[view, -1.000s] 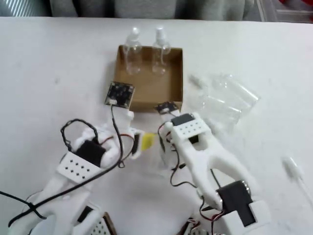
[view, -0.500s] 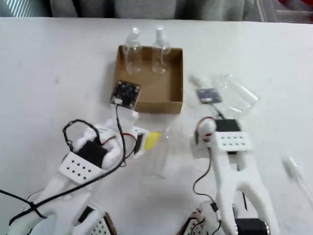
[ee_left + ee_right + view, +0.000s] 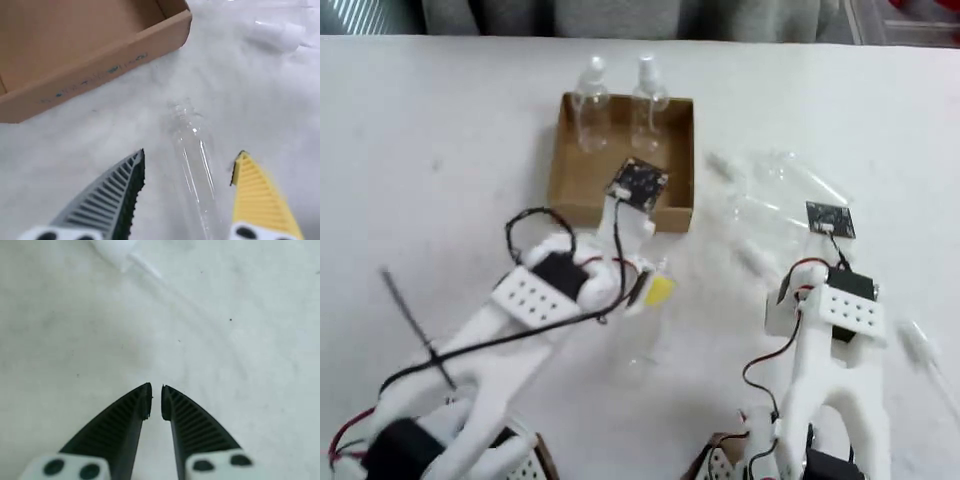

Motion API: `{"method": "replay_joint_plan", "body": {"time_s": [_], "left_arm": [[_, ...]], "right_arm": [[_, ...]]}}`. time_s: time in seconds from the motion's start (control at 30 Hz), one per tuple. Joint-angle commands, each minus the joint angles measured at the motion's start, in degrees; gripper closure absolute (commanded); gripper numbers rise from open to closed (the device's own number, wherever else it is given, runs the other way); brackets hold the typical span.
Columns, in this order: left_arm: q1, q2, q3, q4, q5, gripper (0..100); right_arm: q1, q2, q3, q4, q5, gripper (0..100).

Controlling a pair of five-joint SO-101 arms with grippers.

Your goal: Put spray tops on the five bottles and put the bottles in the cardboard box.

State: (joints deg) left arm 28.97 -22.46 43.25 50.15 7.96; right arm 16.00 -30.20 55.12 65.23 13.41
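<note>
A clear bottle [image 3: 192, 160] with no top lies on the white table, its open neck toward the cardboard box [image 3: 85, 55]. My left gripper [image 3: 187, 167] is open, its grey and yellow fingers on either side of the bottle without touching it. From above, the bottle [image 3: 645, 325] lies just in front of the box [image 3: 575, 185]. Two bottles with spray tops [image 3: 592, 105] [image 3: 648, 100] stand at the box's far wall. My right gripper [image 3: 156, 402] is shut on nothing, low over bare table, with a white spray top [image 3: 117, 249] ahead of it.
Two clear bottles without tops [image 3: 780, 200] lie side by side right of the box. A loose spray top [image 3: 920, 342] lies near the table's right edge, and another one [image 3: 277, 32] lies past the box corner. The right arm [image 3: 830, 315] stands at the front right.
The right arm has swung from the box's front to the table's right side. The left arm has shifted right and forward, so its open fingers now straddle the lying bottle.
</note>
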Motion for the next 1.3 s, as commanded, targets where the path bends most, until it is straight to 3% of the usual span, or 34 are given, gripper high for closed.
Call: {"method": "replay_joint_plan", "body": {"time_s": [0.0, 0.3, 0.5, 0.63, 0.87, 1.27], "left_arm": [[1.1, 7.16, -7.47, 0.62, -0.35, 71], [2.59, 19.21, -14.42, 1.85, 0.7, 70], [3.38, 20.88, -20.22, 11.25, 4.57, 63], [3.38, 21.05, -24.09, 16.44, 5.01, 64], [1.45, 22.29, -25.41, 16.88, 5.8, 67], [0.22, 36.62, -36.04, 22.15, 6.68, 63]], "right_arm": [[0.4, -1.45, -0.26, -1.01, 0.79, 98.2], [-0.57, -1.45, -0.09, -1.71, 0.79, 98.2], [-1.36, -1.36, 0.53, -1.89, 0.79, 98.2], [-1.36, -1.36, 0.53, -1.89, 0.79, 98.2], [-1.36, -1.36, 0.62, -1.89, 0.79, 98.2], [-1.36, -1.36, 0.7, -2.59, 0.79, 98.2]]}}
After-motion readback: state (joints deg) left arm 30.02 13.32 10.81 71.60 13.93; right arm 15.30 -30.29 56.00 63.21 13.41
